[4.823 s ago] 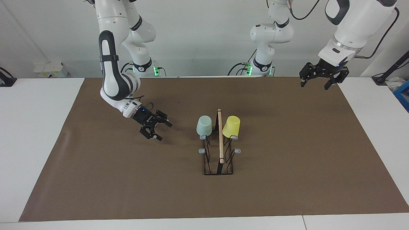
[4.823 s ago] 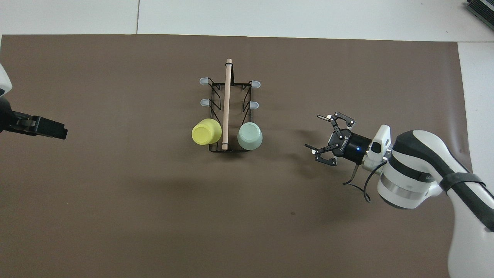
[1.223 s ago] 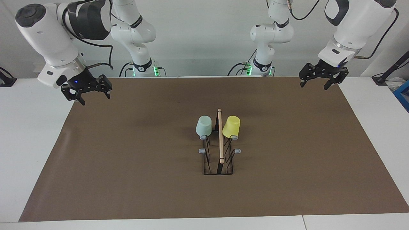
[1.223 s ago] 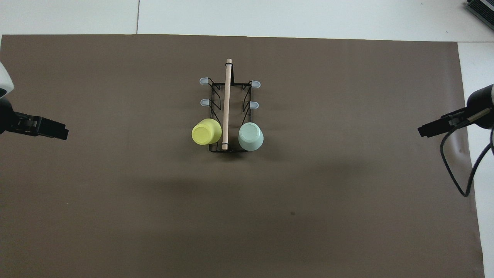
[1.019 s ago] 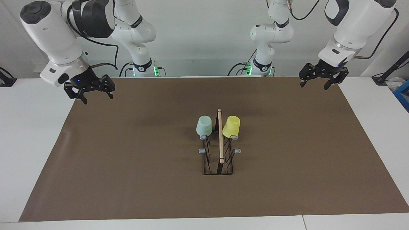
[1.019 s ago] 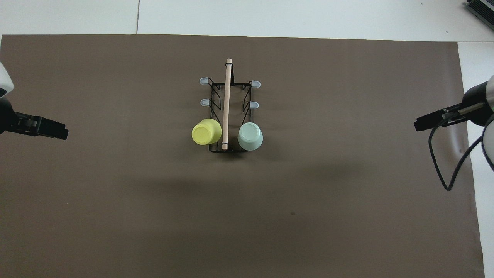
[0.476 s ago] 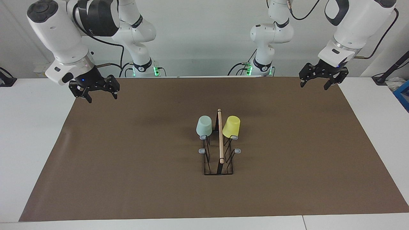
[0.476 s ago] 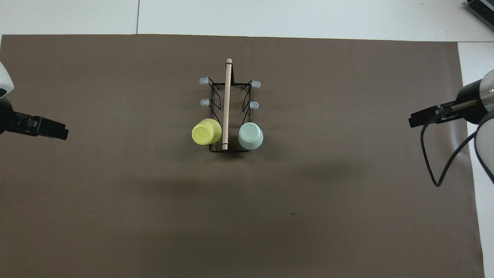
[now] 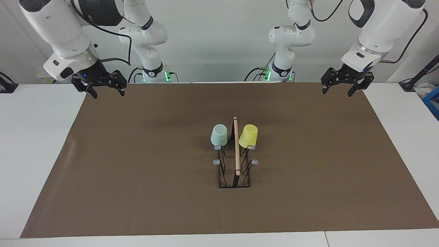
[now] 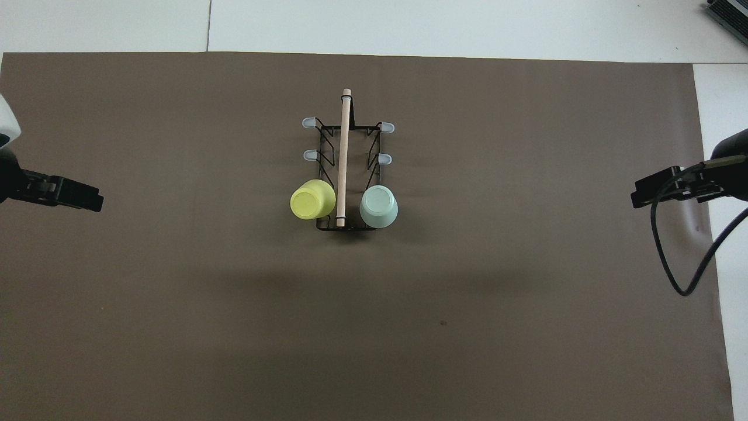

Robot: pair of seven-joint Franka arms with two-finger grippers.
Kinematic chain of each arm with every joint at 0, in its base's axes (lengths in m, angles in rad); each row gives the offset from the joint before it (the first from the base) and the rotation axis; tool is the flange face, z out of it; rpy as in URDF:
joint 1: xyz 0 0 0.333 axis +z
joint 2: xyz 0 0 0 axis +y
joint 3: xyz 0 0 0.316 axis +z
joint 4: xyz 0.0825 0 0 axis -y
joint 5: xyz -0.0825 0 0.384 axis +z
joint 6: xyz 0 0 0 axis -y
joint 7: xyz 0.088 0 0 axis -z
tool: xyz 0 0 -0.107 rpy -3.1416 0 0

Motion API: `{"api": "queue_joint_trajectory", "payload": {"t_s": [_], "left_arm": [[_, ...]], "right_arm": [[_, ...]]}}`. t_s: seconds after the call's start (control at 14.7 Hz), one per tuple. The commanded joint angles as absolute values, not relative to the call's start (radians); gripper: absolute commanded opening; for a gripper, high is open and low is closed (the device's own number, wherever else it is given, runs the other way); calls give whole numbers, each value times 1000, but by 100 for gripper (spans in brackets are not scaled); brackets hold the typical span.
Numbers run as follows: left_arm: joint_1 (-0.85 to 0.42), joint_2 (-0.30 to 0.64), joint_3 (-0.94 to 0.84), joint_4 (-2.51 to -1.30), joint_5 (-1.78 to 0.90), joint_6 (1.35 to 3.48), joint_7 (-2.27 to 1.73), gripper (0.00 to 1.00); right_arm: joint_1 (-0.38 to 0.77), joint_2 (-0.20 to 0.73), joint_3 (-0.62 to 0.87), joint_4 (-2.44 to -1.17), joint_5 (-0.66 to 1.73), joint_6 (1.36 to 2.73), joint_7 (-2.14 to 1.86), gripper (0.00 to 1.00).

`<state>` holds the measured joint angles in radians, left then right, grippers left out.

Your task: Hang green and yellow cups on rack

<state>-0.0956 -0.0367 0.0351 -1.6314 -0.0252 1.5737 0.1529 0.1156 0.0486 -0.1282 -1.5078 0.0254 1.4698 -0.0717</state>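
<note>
Two white arms hang raised over the bench, one at each end, and neither holds anything. A brown mat covers most of the bench top. Over the middle of the mat's edge at the right arm's end sits the right gripper, its fingers spread apart and empty. The left gripper is up over the middle of the edge at the left arm's end, fingers likewise released. Near the middle of the mat stands the rack, a black wire frame with a pale wooden rod along its top. Both cups hang upside down on the pair of prongs nearest the robots: the green cup on the right arm's side of the rod, the yellow cup on the left arm's side. Four grey-tipped prongs stand bare
</note>
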Motion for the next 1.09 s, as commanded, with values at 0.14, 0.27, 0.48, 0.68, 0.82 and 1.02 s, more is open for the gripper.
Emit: {"api": "queue_joint_trajectory", "payload": {"t_s": [0.14,0.27,0.48,0.68,0.82,1.02], "left_arm": [[-94,-49,31,-1647,-9,1575,143,100],[-94,-49,31,-1647,-9,1575,144,100],[-94,-49,31,-1647,-9,1575,143,100],[-94,-49,31,-1647,-9,1575,143,100],[-94,-49,31,-1648,-9,1575,141,100],[-94,-49,31,-1647,-9,1575,143,100]], "right_arm": [[71,58,-118,-1497,49,1463,-57,100],[69,71,-114,-1494,48,1470,-57,100],[29,92,-71,-1494,46,1465,-57,100],[-6,86,-20,-1493,37,1474,-55,100],[-14,84,-18,-1493,37,1471,-57,100],[-47,86,15,-1483,31,1460,-52,100]]}}
